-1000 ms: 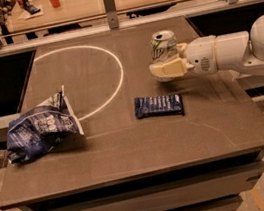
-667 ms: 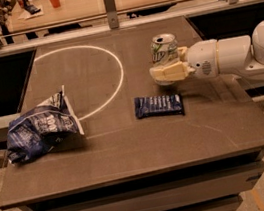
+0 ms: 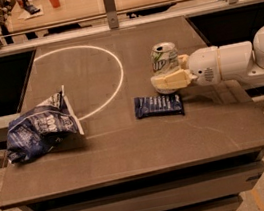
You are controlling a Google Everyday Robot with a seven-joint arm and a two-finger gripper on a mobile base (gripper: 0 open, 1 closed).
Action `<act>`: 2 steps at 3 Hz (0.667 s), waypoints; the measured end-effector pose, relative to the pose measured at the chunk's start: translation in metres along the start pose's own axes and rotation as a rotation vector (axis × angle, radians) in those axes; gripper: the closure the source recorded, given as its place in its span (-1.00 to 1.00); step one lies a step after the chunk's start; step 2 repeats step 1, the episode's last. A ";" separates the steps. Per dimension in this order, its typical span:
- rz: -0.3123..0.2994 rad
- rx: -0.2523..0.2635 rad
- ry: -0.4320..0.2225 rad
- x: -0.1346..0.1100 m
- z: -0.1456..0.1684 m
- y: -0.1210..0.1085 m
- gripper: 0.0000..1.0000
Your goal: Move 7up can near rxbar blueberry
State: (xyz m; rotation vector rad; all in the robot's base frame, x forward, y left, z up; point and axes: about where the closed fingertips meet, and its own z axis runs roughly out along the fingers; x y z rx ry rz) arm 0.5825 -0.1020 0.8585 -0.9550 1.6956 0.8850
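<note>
The 7up can point(image 3: 164, 60), silver-white with a green logo, stands upright right of the table's middle. My gripper point(image 3: 169, 71) reaches in from the right and is shut on the can. One pale finger point(image 3: 168, 81) crosses the can's lower front, and the other is behind its right side. The rxbar blueberry point(image 3: 158, 105), a flat dark blue wrapper, lies just in front of the can and slightly left of it. The can's base is close to the bar's far edge.
A puffy blue-and-white chip bag point(image 3: 39, 128) lies at the table's left. A white circle line point(image 3: 116, 74) is marked on the dark tabletop point(image 3: 129, 148). A railing and a desk with clutter run behind the table's far edge.
The gripper and the can have moved together toward the table's front, closer to the blue bar. The bar and the chip bag have not moved.
</note>
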 end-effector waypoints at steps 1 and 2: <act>0.018 0.009 0.045 0.012 0.002 0.003 1.00; 0.018 0.009 0.045 0.012 0.002 0.003 1.00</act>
